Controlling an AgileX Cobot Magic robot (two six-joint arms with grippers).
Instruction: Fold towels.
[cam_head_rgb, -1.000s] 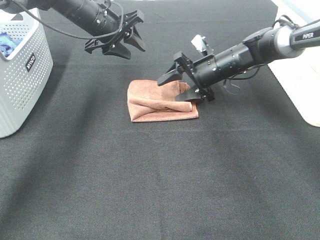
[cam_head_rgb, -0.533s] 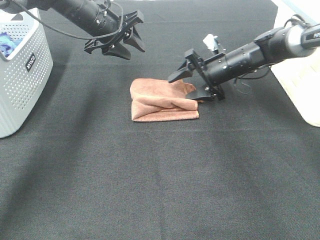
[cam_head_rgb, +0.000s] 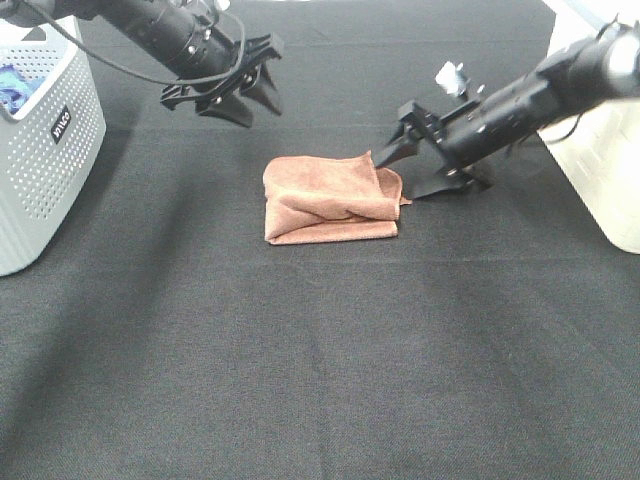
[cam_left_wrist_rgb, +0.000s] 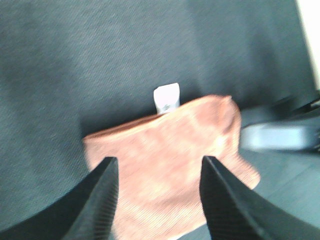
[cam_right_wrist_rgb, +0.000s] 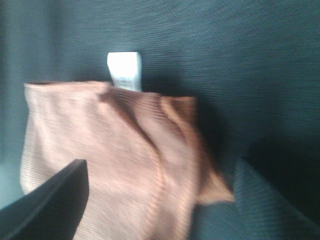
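The reddish-brown towel (cam_head_rgb: 330, 196) lies folded in a rumpled bundle on the black table. It also shows in the left wrist view (cam_left_wrist_rgb: 170, 160) and the right wrist view (cam_right_wrist_rgb: 115, 150), each with its white tag (cam_left_wrist_rgb: 166, 98) (cam_right_wrist_rgb: 124, 70) sticking out at one edge. My right gripper (cam_head_rgb: 420, 165) is open and empty, just right of the towel's right edge, low near the table. My left gripper (cam_head_rgb: 245, 95) is open and empty, held above the table behind and left of the towel.
A white perforated basket (cam_head_rgb: 45, 150) stands at the left edge with a blue cloth (cam_head_rgb: 15, 85) inside. A white container (cam_head_rgb: 605, 170) stands at the right edge. The black table cover (cam_head_rgb: 320, 380) spreads in front of the towel.
My right gripper has let go of the towel and drawn back to the right. The towel is still rumpled. My left gripper has shifted slightly down and left.
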